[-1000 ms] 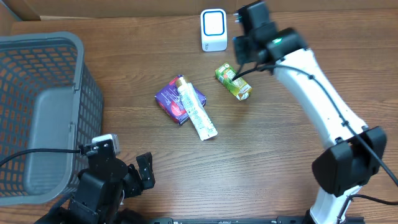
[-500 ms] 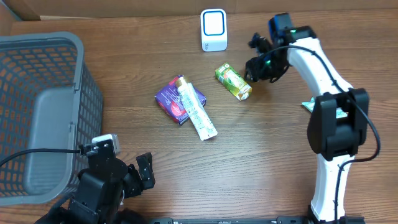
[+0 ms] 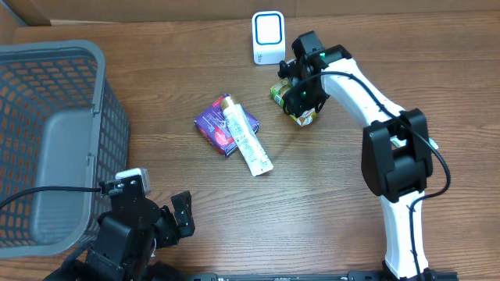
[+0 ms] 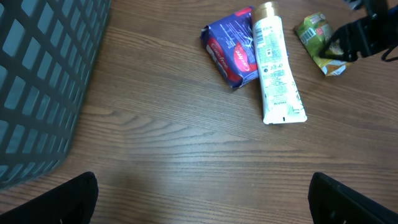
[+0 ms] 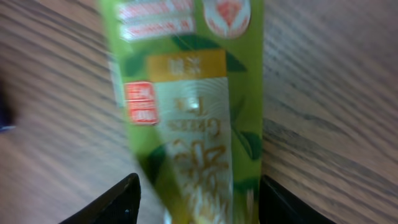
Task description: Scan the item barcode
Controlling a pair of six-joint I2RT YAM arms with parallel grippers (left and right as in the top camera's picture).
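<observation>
Your right gripper has swung back over the green carton, jaws open around it; your left gripper is wide open.

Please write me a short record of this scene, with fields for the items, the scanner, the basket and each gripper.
target item: green tea carton, lying on the table
right gripper: open, one finger on each side of the carton
left gripper: open, holding nothing
scanner: white, upright, beyond the carton
other items: white tube resting partly on purple packet
basket: grey, near the left arm
</observation>
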